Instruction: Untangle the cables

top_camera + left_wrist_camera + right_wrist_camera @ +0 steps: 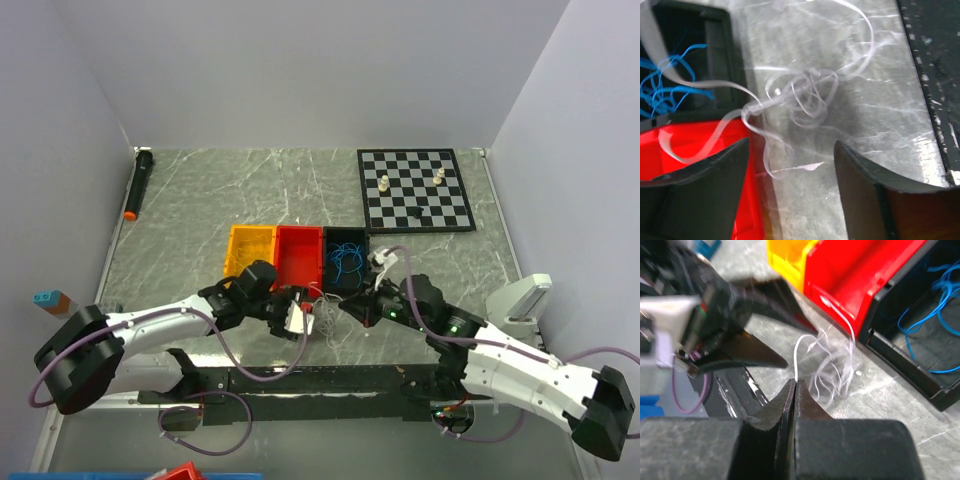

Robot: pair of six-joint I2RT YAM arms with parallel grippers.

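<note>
A clump of white cables (pixel 807 95) lies looped on the marble table (pixel 875 65), just in front of the red bin; from above the white cables (pixel 322 322) sit between both grippers. My right gripper (pixel 795 383) is shut on one white strand (pixel 796 357) that rises from its tips toward the clump (pixel 832 365). My left gripper (pixel 790 165) hovers over the clump's near edge with its fingers (pixel 720 170) wide apart and a loose strand lying between them, not gripped. Blue cables (pixel 662 85) lie in the black bin (pixel 345 258).
Yellow (pixel 250 248), red (pixel 298 255) and black bins stand side by side behind the clump. A chessboard (pixel 415 188) with a few pieces lies at the back right. A black marker with an orange tip (pixel 138 182) rests at the far left edge.
</note>
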